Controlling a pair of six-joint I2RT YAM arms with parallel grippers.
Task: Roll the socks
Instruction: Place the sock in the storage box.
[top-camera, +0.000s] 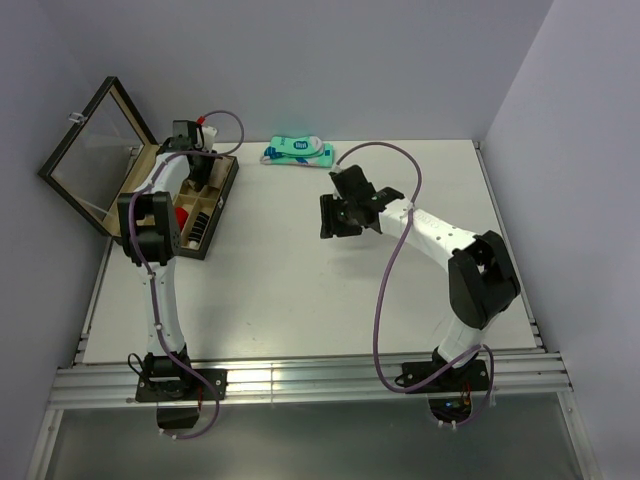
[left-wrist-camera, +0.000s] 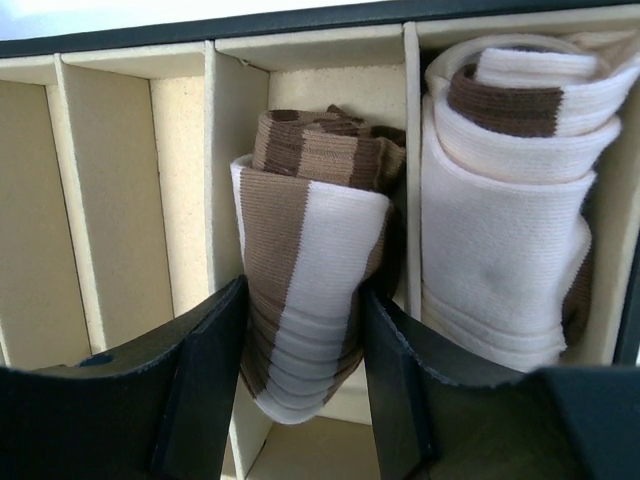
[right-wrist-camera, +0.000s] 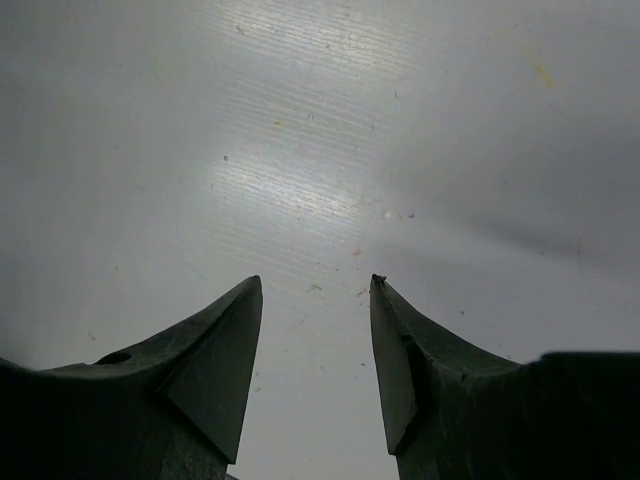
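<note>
— Where is the brown-banded sock roll (left-wrist-camera: 310, 200)?
— It stands in a compartment of the divider box (top-camera: 225, 195) at the bench's (top-camera: 300, 300) far left corner, beside a cream roll (left-wrist-camera: 500, 220).
— The left claw (left-wrist-camera: 303, 290)?
— Spread, one finger either side of that roll.
— The right claw (right-wrist-camera: 315, 285)?
— Spread too, above the bench's middle.

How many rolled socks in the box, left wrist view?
2. A brown-and-white roll, straddled by the left gripper, in one compartment; a mostly white roll in the compartment right of it. More may be hidden.
</note>
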